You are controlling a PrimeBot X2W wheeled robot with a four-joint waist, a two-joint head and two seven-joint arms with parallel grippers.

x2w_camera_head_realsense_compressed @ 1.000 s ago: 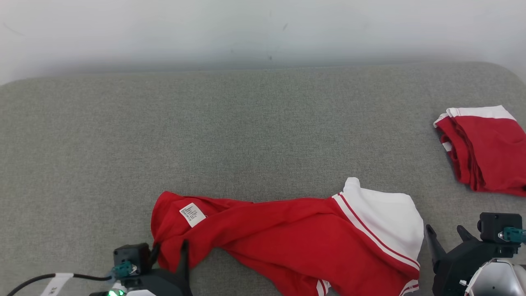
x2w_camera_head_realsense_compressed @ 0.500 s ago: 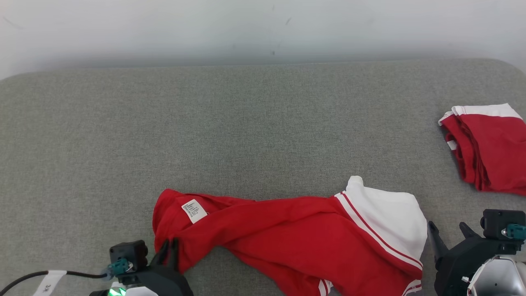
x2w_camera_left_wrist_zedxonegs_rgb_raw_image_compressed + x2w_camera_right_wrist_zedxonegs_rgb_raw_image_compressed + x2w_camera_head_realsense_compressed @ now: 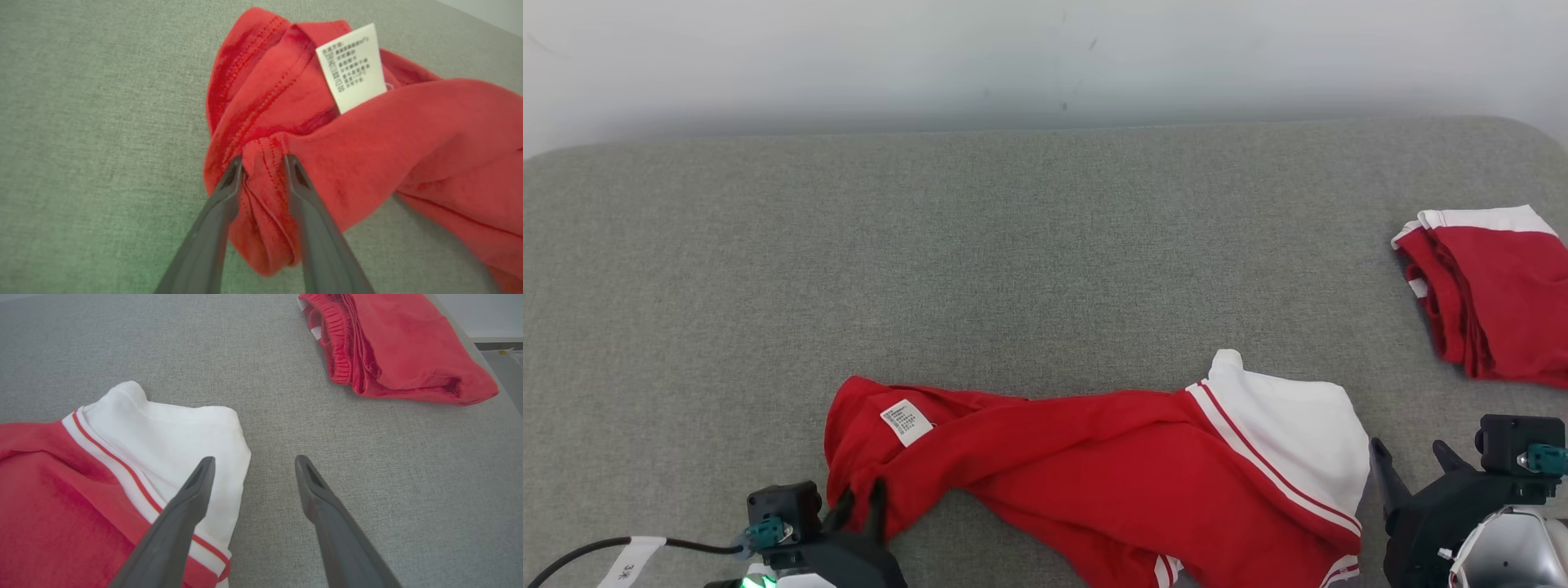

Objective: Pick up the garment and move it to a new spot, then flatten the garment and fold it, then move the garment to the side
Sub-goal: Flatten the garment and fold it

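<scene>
Left wrist view: a fold of the crumpled red-and-white cotton garment (image 3: 367, 143), laid along the grey fabric-covered desk's (image 3: 1013, 245) front edge, is flanked by the narrowly parted left fingers (image 3: 220, 204); whether it is gripped cannot be told. The right fingers (image 3: 327, 506) are spread wide, empty, beside its white end.

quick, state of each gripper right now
left gripper: jaws either side of a fold of the red garment, grip cannot be told
right gripper: open, holding nothing
</scene>
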